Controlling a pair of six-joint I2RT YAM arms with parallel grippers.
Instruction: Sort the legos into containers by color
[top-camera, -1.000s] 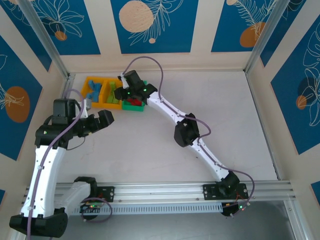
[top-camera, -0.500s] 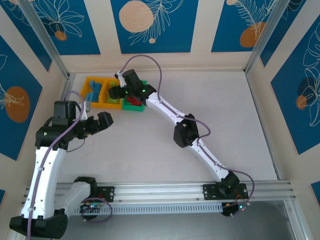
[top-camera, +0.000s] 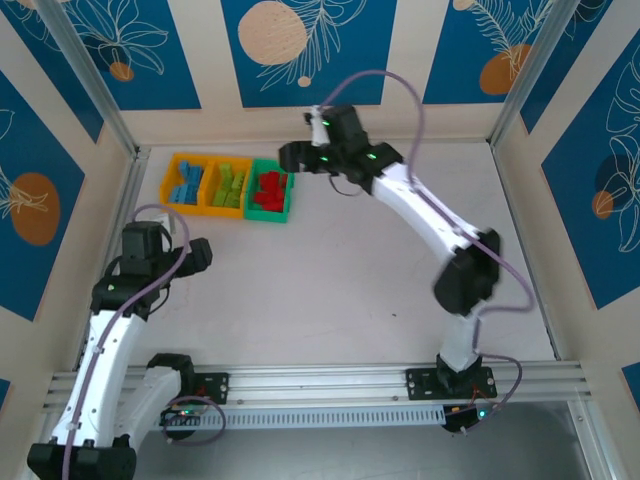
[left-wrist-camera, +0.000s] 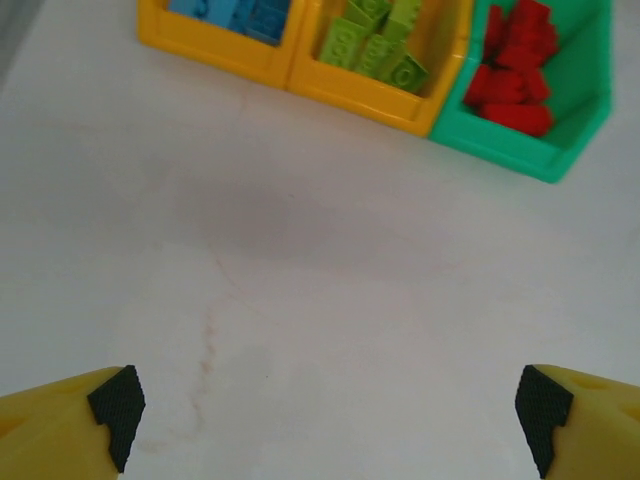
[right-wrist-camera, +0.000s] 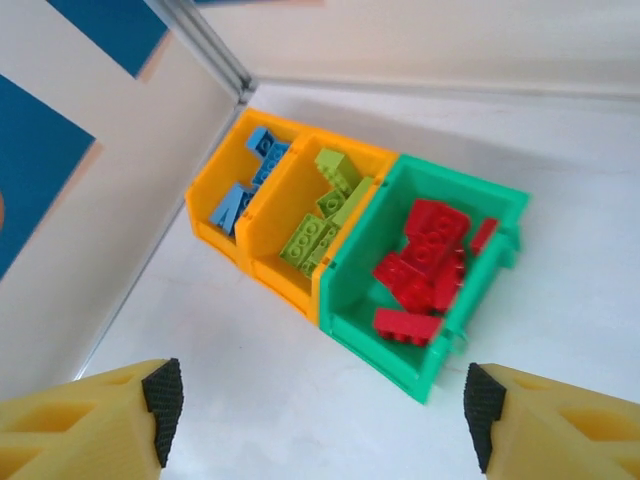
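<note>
Three joined bins stand in a row at the back left. The left orange-yellow bin (top-camera: 170, 178) holds light blue legos (right-wrist-camera: 243, 190). The middle orange-yellow bin (right-wrist-camera: 285, 287) holds lime green legos (right-wrist-camera: 325, 218). The green bin (right-wrist-camera: 378, 347) holds red legos (right-wrist-camera: 425, 262). In the left wrist view the blue legos (left-wrist-camera: 235, 12), lime legos (left-wrist-camera: 375, 42) and red legos (left-wrist-camera: 515, 72) line the top edge. My right gripper (top-camera: 290, 157) (right-wrist-camera: 322, 402) hovers open just right of and above the green bin, nothing in it. My left gripper (top-camera: 197, 253) (left-wrist-camera: 328, 408) is open over bare table in front of the bins.
The white tabletop (top-camera: 400, 250) stretches to the right and front of the bins. A metal frame post (top-camera: 95, 80) and the patterned wall stand close behind and left of the bins. A faint brown stain (left-wrist-camera: 208, 345) marks the table under my left gripper.
My right gripper has lifted off the bins and swung right and back. My left arm has drawn back toward the near left. Both grippers carry nothing.
</note>
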